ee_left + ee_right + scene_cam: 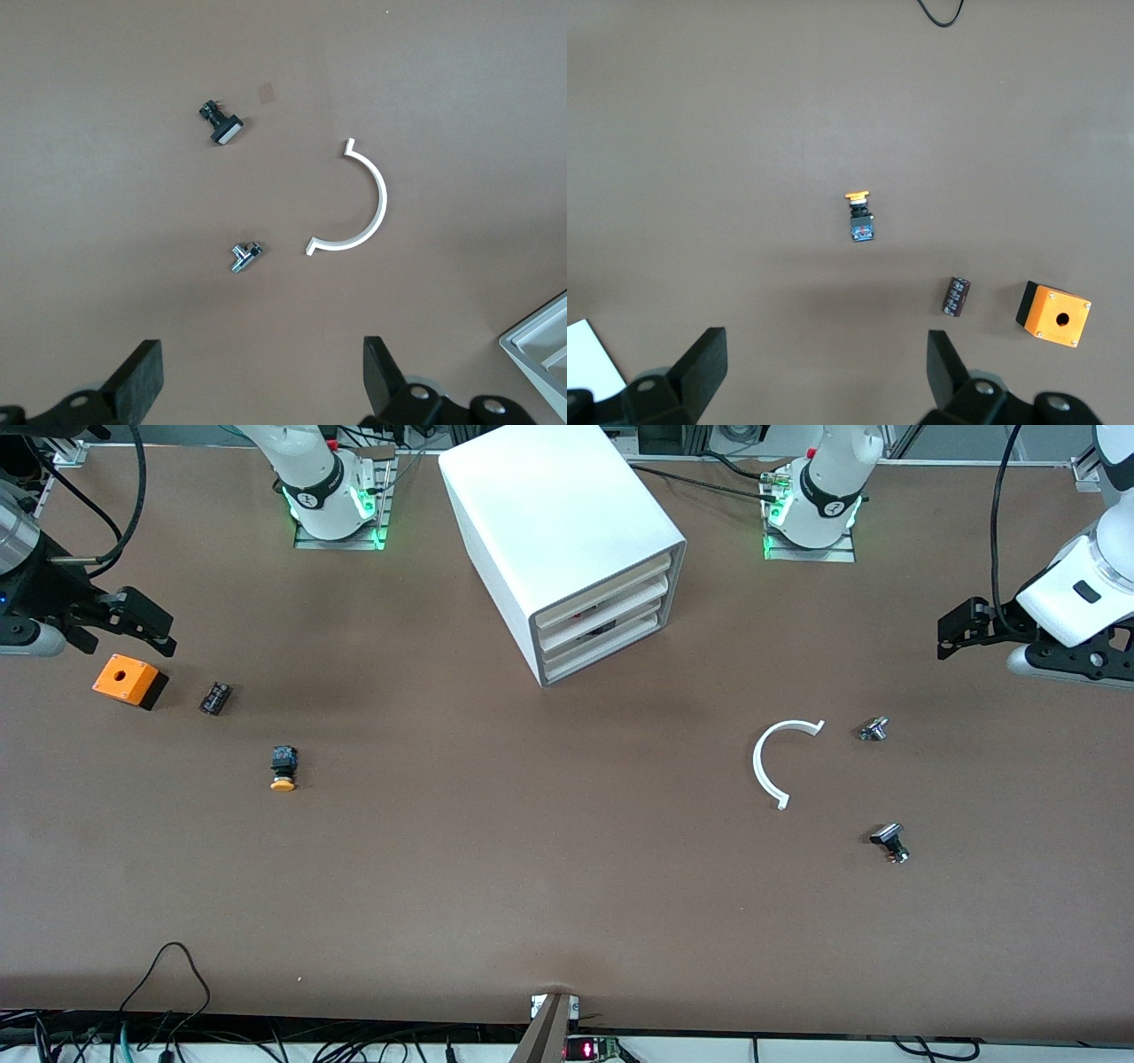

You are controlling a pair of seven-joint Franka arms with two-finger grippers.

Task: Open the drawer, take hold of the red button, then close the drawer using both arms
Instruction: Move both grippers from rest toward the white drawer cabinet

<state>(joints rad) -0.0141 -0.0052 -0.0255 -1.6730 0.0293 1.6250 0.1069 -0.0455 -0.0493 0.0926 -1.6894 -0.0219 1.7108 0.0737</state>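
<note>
End effectors left (257,381) and right (824,376) hover spread wide, seemingly holding nothing.

A red speck shows through the gap of the drawer cabinet (567,540), too small to identify. In the left wrist view only a corner of that cabinet shows, cut by the edge. Both arms run off the front view's sides, their upper links unseen.

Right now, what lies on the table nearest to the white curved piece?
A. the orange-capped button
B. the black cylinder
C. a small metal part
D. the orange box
C: the small metal part lies just beside the white curved piece, toward the left arm's end of the table.
</note>
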